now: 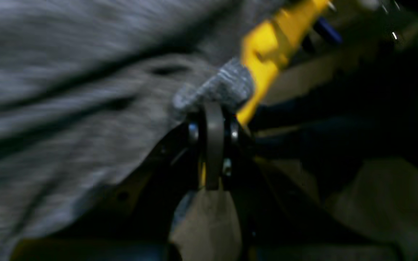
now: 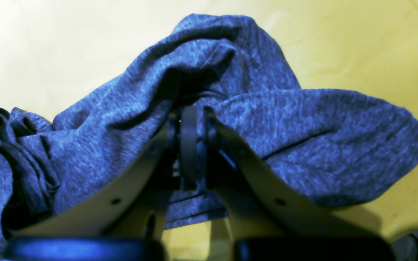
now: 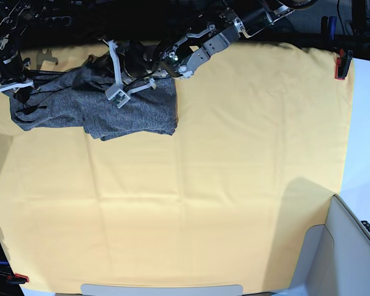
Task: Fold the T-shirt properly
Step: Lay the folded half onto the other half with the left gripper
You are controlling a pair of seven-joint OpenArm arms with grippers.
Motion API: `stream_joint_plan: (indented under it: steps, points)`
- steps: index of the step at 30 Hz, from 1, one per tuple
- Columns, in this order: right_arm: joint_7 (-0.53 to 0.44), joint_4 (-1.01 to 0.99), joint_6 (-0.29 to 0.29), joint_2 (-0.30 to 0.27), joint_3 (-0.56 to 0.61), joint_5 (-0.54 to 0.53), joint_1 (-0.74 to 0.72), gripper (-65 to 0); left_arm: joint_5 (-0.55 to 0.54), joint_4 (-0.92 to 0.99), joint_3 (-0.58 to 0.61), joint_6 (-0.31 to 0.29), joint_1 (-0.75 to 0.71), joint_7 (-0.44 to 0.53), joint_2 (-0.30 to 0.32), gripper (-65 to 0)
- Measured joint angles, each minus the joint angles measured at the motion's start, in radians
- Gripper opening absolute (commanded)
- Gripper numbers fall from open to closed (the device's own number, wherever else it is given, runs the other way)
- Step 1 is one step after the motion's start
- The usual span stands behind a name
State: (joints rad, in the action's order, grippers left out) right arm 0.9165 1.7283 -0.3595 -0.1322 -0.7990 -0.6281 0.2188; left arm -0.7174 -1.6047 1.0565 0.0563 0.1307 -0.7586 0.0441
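Observation:
The dark grey T-shirt [image 3: 129, 111] lies bunched at the far left of the yellow cloth. It looks blue in the right wrist view [image 2: 303, 137] and blurred grey in the left wrist view [image 1: 67, 108]. My left gripper [image 1: 213, 108] is shut on a pinched fold of the shirt. In the base view it [image 3: 118, 94] sits over the shirt's upper middle. My right gripper [image 2: 191, 112] is shut, empty, above the shirt. In the base view it [image 3: 6, 86] is at the shirt's far left end. The sleeves are hidden in the folds.
The yellow-orange table cloth [image 3: 222, 160] covers the whole table. Red clamps hold it at the far right corner [image 3: 339, 66] and the near left corner [image 3: 18, 279]. A grey bin [image 3: 351, 246] stands at the near right. The left arm [image 3: 234, 28] reaches in along the far edge.

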Motion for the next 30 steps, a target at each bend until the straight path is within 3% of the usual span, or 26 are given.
stream_joint_plan:
  steps: [5,10,14,17,19,24,30]
  points:
    - [-0.002,-0.018,0.000,-0.003,0.000,-0.003,-0.006,-61.4,0.000,-0.001,0.039,-0.002,0.011,-0.002,0.000,-64.7]
    - [0.004,-0.067,0.000,-0.036,0.003,-0.001,-0.030,-60.3,0.000,-0.143,0.034,-0.086,0.026,0.002,0.022,-64.6]
    - [0.013,-0.076,0.000,-0.114,0.005,-0.006,-0.039,-48.1,-0.002,-0.246,0.034,-0.089,0.031,-0.003,0.078,-64.5]
    - [0.120,-0.095,-0.008,-0.189,-0.004,-0.006,-0.083,-40.6,0.002,-0.257,0.030,-0.087,0.031,-0.008,0.122,-63.9]
    - [0.153,-0.130,-0.069,-0.233,-0.005,-0.018,-0.129,-38.6,0.004,-0.256,0.029,-0.086,0.031,-0.015,0.127,-61.7]
    - [0.225,-0.357,-0.339,-0.352,-0.006,-0.094,-0.196,-31.2,0.000,-0.258,0.029,-0.087,0.024,-0.008,0.156,-55.6]
    - [0.227,-0.575,-0.333,-0.405,-0.001,-0.137,-0.213,-21.1,0.000,-0.257,0.029,-0.087,0.024,-0.003,0.172,-53.9]
